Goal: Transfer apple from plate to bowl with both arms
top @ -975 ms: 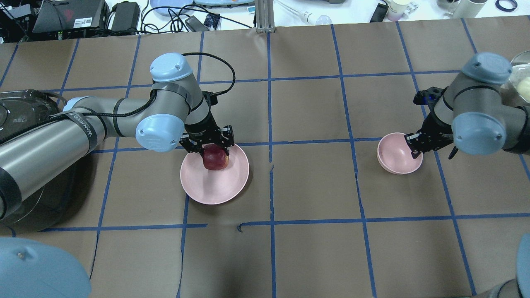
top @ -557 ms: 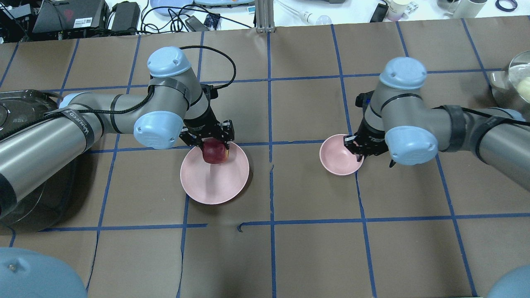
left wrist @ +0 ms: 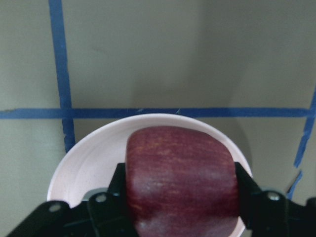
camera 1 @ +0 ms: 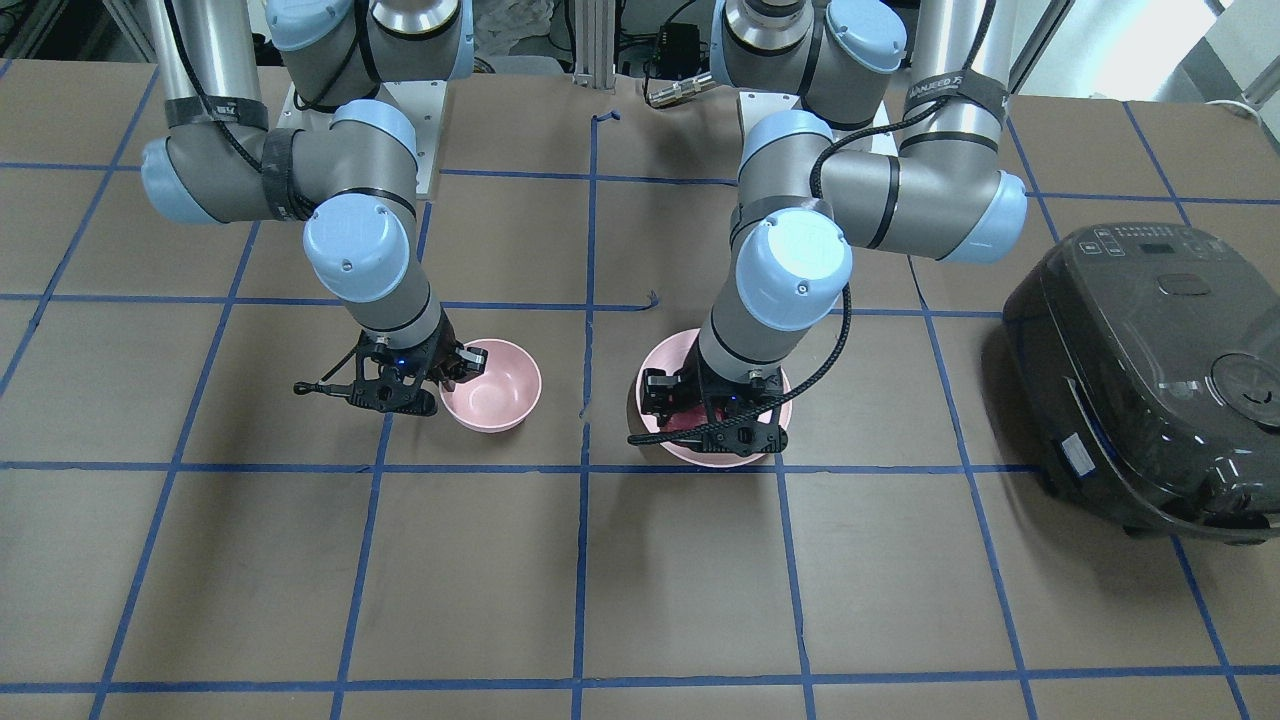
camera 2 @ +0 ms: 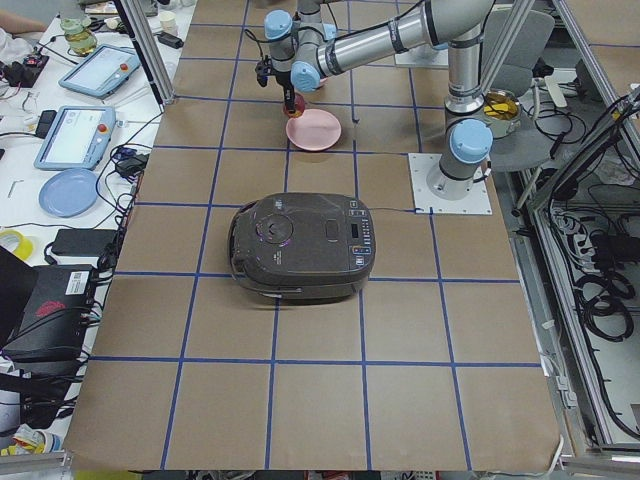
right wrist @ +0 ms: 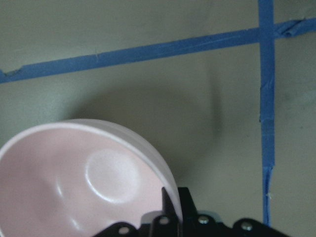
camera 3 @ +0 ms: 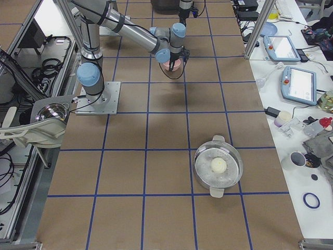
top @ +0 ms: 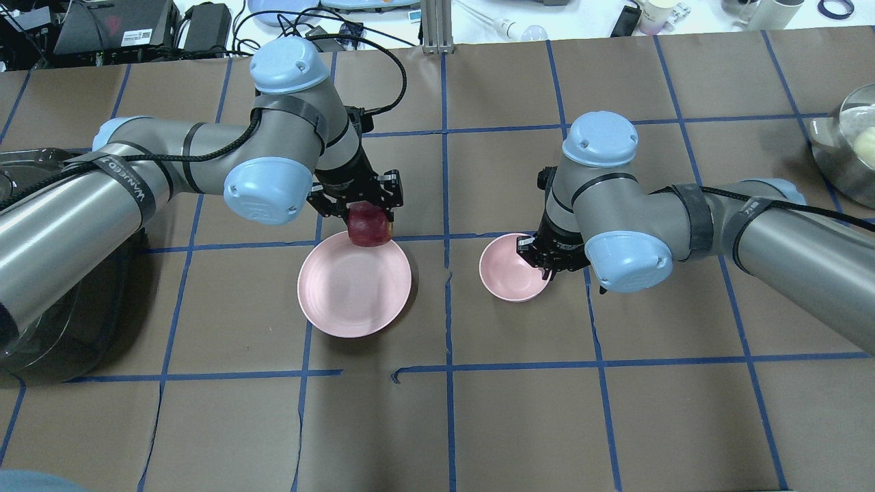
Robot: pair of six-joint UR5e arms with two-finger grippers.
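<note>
My left gripper (top: 362, 208) is shut on the dark red apple (top: 370, 227) and holds it in the air above the far rim of the wide pink plate (top: 348, 294). The left wrist view shows the apple (left wrist: 180, 180) between the jaws with the plate (left wrist: 89, 158) below. My right gripper (top: 543, 263) is shut on the right rim of the small pink bowl (top: 509, 270), to the right of the plate. The right wrist view shows the bowl (right wrist: 74, 182) gripped at its rim. In the front-facing view the bowl (camera 1: 500, 388) is left of the plate (camera 1: 715, 455).
A black rice cooker (camera 1: 1150, 370) stands at the table's end on my left side. A metal pot (top: 847, 147) with a pale round thing inside stands at the far right. Cables and devices lie beyond the table's far edge.
My left gripper has lifted the apple off the plate and moved it toward the far rim. My right gripper has dragged the bowl leftward, close to the plate.
</note>
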